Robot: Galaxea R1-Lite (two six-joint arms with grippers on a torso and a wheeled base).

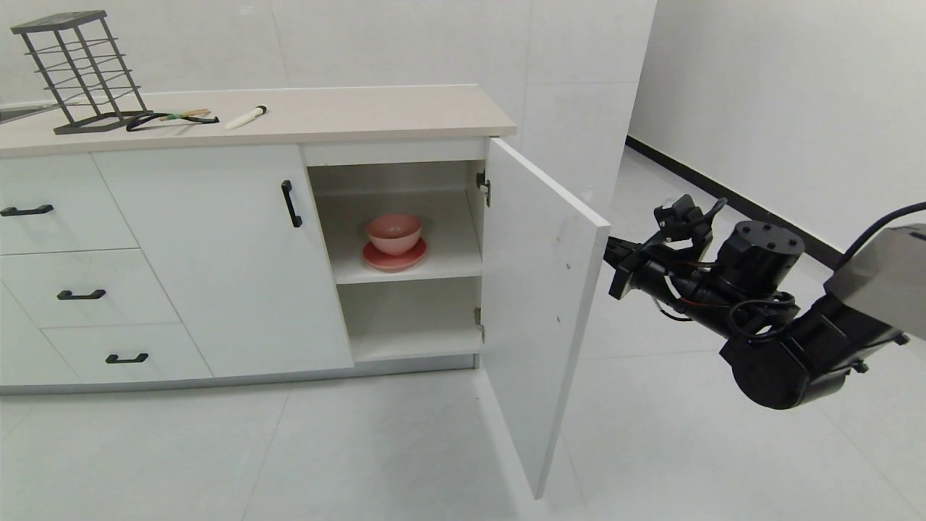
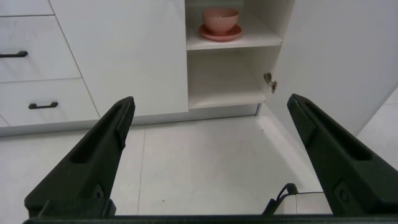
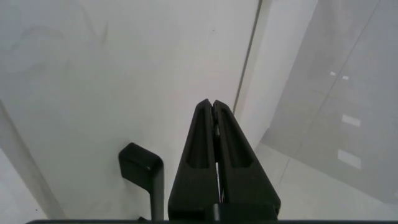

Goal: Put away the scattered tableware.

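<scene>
1. The pink bowl (image 1: 393,233) sits on a pink plate (image 1: 394,258) on the upper shelf of the open cabinet.
2. The right gripper (image 3: 213,106), fingers pressed together on nothing, is behind the open cabinet door (image 1: 542,289), near its black handle (image 3: 142,165).
3. The left gripper (image 2: 211,102) is spread wide and empty above the floor, facing the cabinet.
4. A white-handled utensil (image 1: 246,117) lies on the countertop (image 1: 362,108) near a black wire rack (image 1: 79,69).

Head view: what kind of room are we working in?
Probably a kitchen: a white cabinet under a countertop, a pink bowl on a plate on its shelf, utensils by a wire rack.
</scene>
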